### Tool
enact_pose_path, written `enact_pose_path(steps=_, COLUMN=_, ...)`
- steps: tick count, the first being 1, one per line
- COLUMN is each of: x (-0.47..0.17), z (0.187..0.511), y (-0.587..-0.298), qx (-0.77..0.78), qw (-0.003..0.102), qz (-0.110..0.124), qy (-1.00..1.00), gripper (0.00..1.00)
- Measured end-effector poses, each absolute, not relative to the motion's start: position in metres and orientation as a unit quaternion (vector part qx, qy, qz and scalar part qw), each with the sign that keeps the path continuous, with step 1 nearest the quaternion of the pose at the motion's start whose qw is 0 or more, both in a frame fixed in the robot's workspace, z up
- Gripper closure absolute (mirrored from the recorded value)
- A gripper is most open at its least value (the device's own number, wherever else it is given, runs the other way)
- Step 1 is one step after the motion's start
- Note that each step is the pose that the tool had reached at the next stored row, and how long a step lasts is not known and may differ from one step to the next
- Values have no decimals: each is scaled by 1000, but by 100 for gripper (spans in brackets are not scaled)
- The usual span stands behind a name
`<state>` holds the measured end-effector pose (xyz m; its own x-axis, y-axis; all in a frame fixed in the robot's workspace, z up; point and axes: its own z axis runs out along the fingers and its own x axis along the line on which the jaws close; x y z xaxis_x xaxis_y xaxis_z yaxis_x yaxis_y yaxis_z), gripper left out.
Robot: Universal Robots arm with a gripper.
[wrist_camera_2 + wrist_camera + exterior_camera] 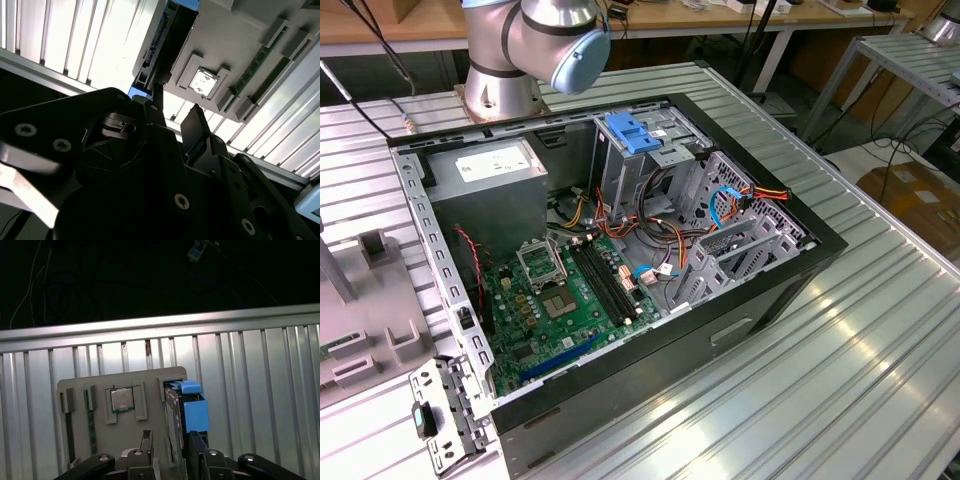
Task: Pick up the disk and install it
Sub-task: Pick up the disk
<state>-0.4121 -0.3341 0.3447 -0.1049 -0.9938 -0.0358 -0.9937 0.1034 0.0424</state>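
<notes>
Flat silver-metal disk [192,410] with blue plastic side rails, edge-up in grey plastic holder [80,385]: judged rigid, dense, shock-sensitive; grasp broad faces; fingers [146,440] spread, empty.

Place: robotics workshop
Signs: silver robot arm [535,40] bolted to ribbed aluminium worktop [860,340]; opened black desktop computer case [650,370]

Bare table [260,405] is left free just beside the disk [194,412] on its blue-railed side; the other side is bounded by the grey holder [150,380]. In the open case [825,245], the drive cage [665,160] is crowded by cables [665,240].
</notes>
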Motion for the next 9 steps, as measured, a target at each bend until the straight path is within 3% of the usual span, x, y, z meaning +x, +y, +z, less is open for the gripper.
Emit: enact_pose_path(steps=9, x=-412, z=337, y=-327, qx=669, qw=-8, qz=-38, qy=-742, gripper=58)
